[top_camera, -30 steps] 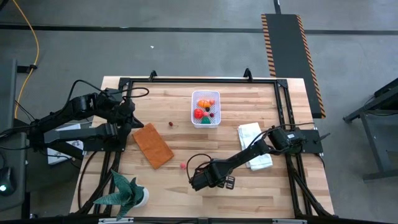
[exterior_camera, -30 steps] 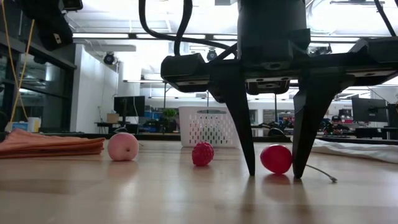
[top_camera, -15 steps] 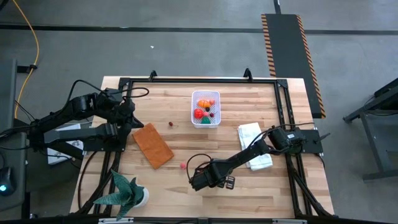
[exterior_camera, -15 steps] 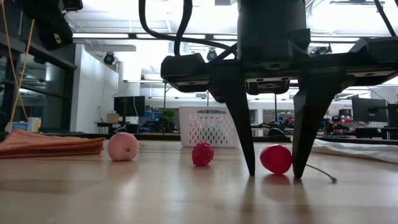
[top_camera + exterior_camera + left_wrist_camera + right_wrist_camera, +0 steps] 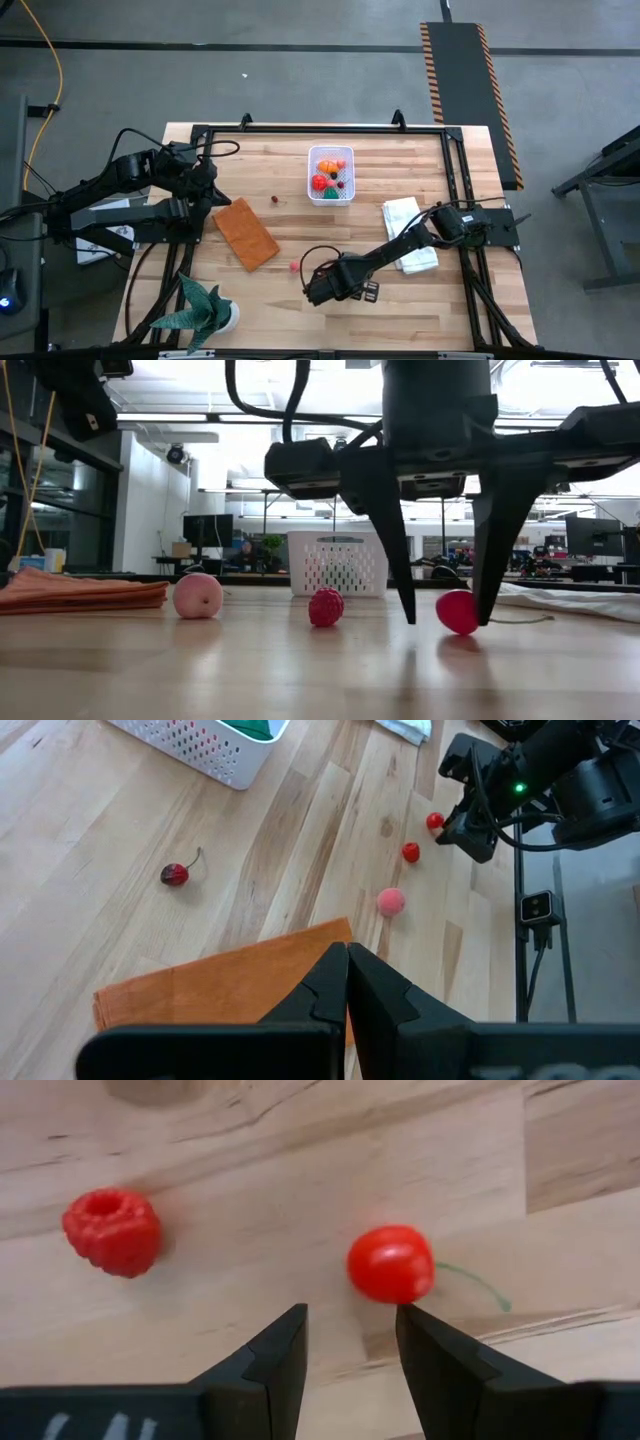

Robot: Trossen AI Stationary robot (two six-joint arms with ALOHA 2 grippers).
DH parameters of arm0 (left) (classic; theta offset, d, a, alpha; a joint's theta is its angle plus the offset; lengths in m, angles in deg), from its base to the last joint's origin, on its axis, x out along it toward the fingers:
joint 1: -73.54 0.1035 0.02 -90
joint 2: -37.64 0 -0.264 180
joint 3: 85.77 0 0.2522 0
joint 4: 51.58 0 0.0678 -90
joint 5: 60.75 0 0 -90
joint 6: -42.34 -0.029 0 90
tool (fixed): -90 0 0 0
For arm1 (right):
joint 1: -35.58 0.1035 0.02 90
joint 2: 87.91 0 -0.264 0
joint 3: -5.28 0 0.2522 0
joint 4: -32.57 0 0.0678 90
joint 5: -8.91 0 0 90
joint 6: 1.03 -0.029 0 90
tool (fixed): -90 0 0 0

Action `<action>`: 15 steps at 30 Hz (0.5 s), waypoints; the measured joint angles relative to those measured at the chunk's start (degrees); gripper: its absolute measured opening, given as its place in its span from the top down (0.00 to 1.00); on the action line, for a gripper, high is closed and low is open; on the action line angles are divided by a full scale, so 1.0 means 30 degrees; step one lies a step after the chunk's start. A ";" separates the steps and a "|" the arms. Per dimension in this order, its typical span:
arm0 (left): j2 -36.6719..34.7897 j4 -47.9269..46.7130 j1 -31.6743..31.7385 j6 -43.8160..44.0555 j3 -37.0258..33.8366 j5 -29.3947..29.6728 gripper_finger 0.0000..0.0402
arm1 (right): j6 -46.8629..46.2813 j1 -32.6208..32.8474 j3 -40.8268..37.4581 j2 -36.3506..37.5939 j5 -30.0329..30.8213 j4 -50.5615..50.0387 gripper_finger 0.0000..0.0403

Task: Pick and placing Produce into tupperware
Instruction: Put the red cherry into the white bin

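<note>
A: Cherry (image 5: pixel 390 1264), where?
B: On the wooden table (image 5: pixel 400 160), front middle, near the front edge. Red, with a thin green stem. It lies just past the tips of the right gripper (image 5: pixel 350 1312), nearer one finger.
A: Gripped?
B: No. Jaws apart, both fingers pointing down, nothing between them. Low view shows the cherry right against one finger; I can't tell if it touches.
A: Neighbours?
B: Raspberry (image 5: pixel 112 1231) beside it, apart. Pink peach-like ball (image 5: pixel 198 596) further along the same way. Bare wood all around the three.
A: Tub?
B: White perforated tub (image 5: pixel 330 175) sits in the far middle of the table, with orange, red and green pieces inside. Open wood runs between it and the right gripper. A dark cherry (image 5: pixel 174 874) lies alone to the tub's left.
A: Obstacles?
B: Orange cloth (image 5: pixel 245 233) to the left, folded white cloth (image 5: pixel 410 245) to the right under the right arm, green plant (image 5: pixel 200 310) at the front-left corner. A black frame runs along the table edges.
A: Left arm?
B: Left gripper (image 5: pixel 347 970) waits at the left edge over the orange cloth's end, fingers pressed together, empty.
</note>
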 joint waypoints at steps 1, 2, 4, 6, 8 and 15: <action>0.0002 0.0000 0.0000 0.0000 0.0000 0.0000 1.00 | -0.0009 0.0000 0.0005 0.0004 0.0073 -0.0048 0.64; 0.0007 0.0000 0.0004 0.0000 0.0000 -0.0001 1.00 | -0.0032 0.0000 0.0000 0.0004 0.0245 -0.0197 0.64; 0.0007 0.0000 0.0007 0.0000 0.0000 -0.0007 1.00 | -0.0085 -0.0007 0.0007 0.0004 0.0347 -0.0292 0.64; 0.0005 -0.0007 0.0005 0.0000 0.0000 0.0000 1.00 | -0.0140 -0.0007 0.0007 0.0004 0.0354 -0.0287 0.64; 0.0007 0.0000 0.0004 0.0000 0.0000 -0.0003 1.00 | -0.0143 -0.0011 0.0004 0.0004 0.0354 -0.0206 0.64; 0.0007 0.0000 0.0007 0.0000 0.0000 -0.0004 1.00 | -0.0150 -0.0015 0.0007 0.0004 0.0342 -0.0304 0.64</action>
